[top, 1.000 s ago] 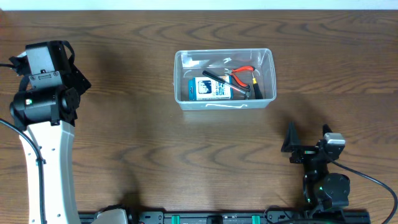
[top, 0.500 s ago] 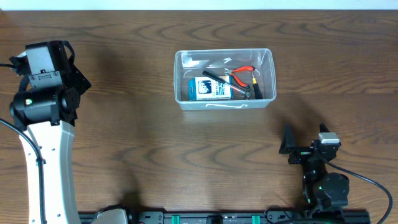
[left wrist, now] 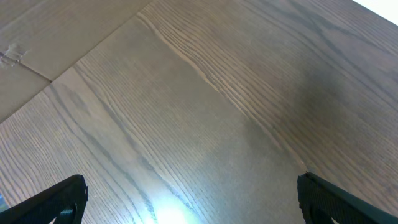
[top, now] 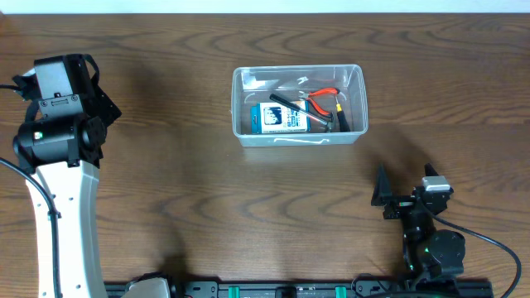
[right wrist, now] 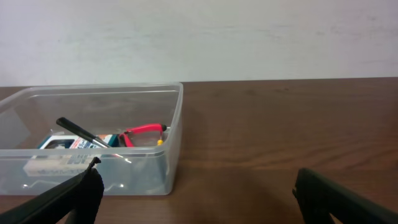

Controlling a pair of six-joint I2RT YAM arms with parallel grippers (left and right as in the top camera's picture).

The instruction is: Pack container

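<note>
Clear, round-cornered plastic container point(top: 290, 139) with red-handled pliers point(top: 323, 93) sits ahead-left of the wide, empty right claw point(right wrist: 196, 193); the left claw point(left wrist: 189, 186) is equally wide.

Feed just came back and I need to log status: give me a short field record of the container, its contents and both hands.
container: clear tub, upright on the table, far centre
inside: blue-and-white box, red-handled pliers, black stick-like tool, yellow-and-black item
left hand: open, empty, over wood at the table's left
right hand: open, empty, near edge, facing the container
items outside container: cardboard at the table's edge
</note>
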